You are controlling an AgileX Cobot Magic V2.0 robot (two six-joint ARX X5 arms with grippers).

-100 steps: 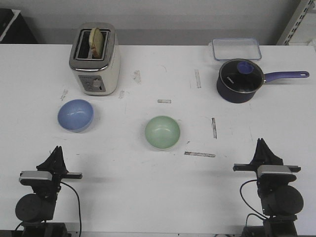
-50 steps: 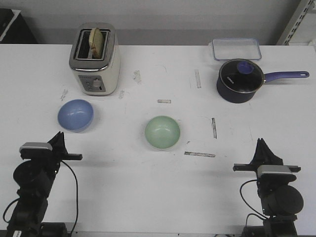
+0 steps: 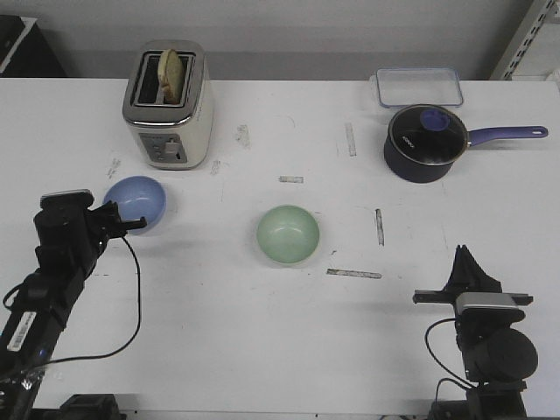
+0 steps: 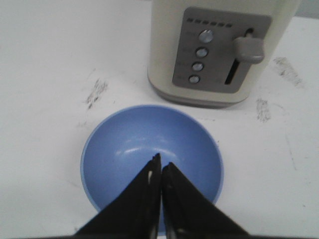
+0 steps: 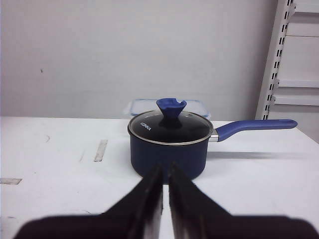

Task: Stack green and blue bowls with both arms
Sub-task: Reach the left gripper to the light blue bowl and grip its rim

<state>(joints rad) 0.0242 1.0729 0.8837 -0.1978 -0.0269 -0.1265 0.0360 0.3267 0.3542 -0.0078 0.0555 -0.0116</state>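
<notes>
The blue bowl (image 3: pixel 140 200) sits on the white table at the left, in front of the toaster. The green bowl (image 3: pixel 287 234) sits near the middle of the table. My left gripper (image 3: pixel 118 223) is shut and empty and hovers at the blue bowl's near rim. In the left wrist view its closed tips (image 4: pixel 160 162) point into the blue bowl (image 4: pixel 124 149). My right gripper (image 3: pixel 461 255) is shut and empty, well above the table at the front right, well away from both bowls. In the right wrist view, the right gripper (image 5: pixel 165 167) points at the saucepan.
A cream toaster (image 3: pixel 168 105) with bread stands behind the blue bowl and also shows in the left wrist view (image 4: pixel 219 50). A dark blue lidded saucepan (image 3: pixel 424 143) and a clear container (image 3: pixel 418 86) stand at the back right. Tape marks dot the table.
My left arm has risen and reached forward from the front edge, bringing its shut gripper up to the blue bowl. The right arm and both bowls have not moved.
</notes>
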